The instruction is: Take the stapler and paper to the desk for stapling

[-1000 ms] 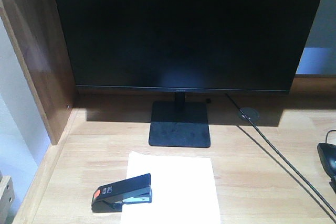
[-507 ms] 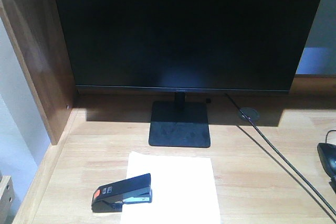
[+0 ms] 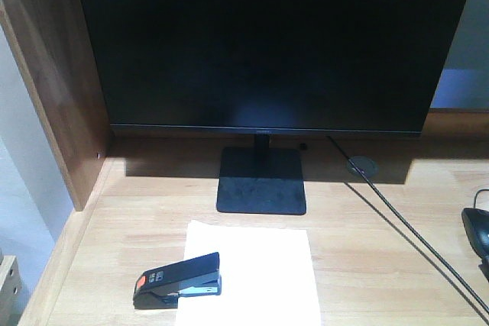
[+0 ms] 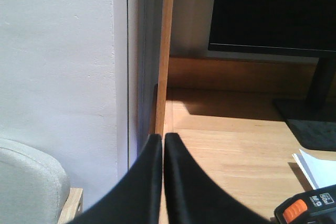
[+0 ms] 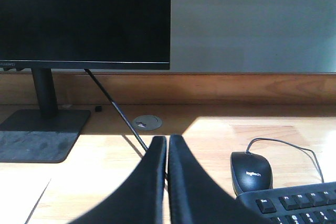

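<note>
On the wooden desk (image 3: 382,257) lies the white paper (image 3: 256,276), in front of the monitor stand. The black stapler (image 3: 177,280) with its orange end rests across the paper's left edge. In the left wrist view the stapler's orange end (image 4: 296,209) and a paper corner (image 4: 315,166) show at the lower right. My left gripper (image 4: 163,137) is shut and empty, over the desk's left edge beside the raised side panel (image 4: 166,51). My right gripper (image 5: 167,139) is shut and empty too, above the desk right of the paper. Neither gripper shows in the front view.
A large black monitor (image 3: 267,43) on a square stand (image 3: 262,181) fills the back of the desk. Its cable (image 3: 405,227) runs diagonally to the front right past a round grommet (image 5: 147,123). A black mouse (image 5: 251,170) and keyboard (image 5: 294,205) sit at the right.
</note>
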Controlling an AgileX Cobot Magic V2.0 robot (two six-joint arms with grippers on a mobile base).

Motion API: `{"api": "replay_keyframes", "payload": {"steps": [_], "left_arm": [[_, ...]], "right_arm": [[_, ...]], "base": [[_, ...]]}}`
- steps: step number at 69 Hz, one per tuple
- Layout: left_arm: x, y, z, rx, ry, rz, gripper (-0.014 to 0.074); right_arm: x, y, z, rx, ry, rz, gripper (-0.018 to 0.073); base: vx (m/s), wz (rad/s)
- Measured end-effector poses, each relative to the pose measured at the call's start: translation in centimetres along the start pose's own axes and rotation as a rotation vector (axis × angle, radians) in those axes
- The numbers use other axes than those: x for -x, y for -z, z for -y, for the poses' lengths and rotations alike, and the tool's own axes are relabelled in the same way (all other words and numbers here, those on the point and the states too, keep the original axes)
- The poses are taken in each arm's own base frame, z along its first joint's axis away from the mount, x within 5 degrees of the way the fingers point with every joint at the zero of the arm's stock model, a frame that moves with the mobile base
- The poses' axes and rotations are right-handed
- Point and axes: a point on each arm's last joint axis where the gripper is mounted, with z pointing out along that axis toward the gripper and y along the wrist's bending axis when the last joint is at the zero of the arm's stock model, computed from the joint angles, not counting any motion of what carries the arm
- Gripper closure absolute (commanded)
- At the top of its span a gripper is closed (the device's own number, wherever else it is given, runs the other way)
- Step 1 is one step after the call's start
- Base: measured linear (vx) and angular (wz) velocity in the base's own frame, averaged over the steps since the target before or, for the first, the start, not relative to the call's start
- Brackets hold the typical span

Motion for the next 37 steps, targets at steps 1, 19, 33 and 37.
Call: {"api": "replay_keyframes", "payload": {"steps": [1,19,33,37], "left_arm": [[0.00,0.00,0.00,0.000,0.000,0.000,0.0603],[0.00,0.00,0.00,0.000,0.000,0.000,0.0603],[0.00,0.00,0.00,0.000,0.000,0.000,0.0603],[0.00,0.00,0.00,0.000,0.000,0.000,0.0603]], "right_arm": [[0.00,0.00,0.00,0.000,0.000,0.000,0.0564],[0.00,0.00,0.00,0.000,0.000,0.000,0.0564],[0.00,0.00,0.00,0.000,0.000,0.000,0.0564],[0.00,0.00,0.00,0.000,0.000,0.000,0.0564]], "base": [[0.00,0.00],[0.00,0.00],[0.00,0.00],[0.00,0.00]]}}
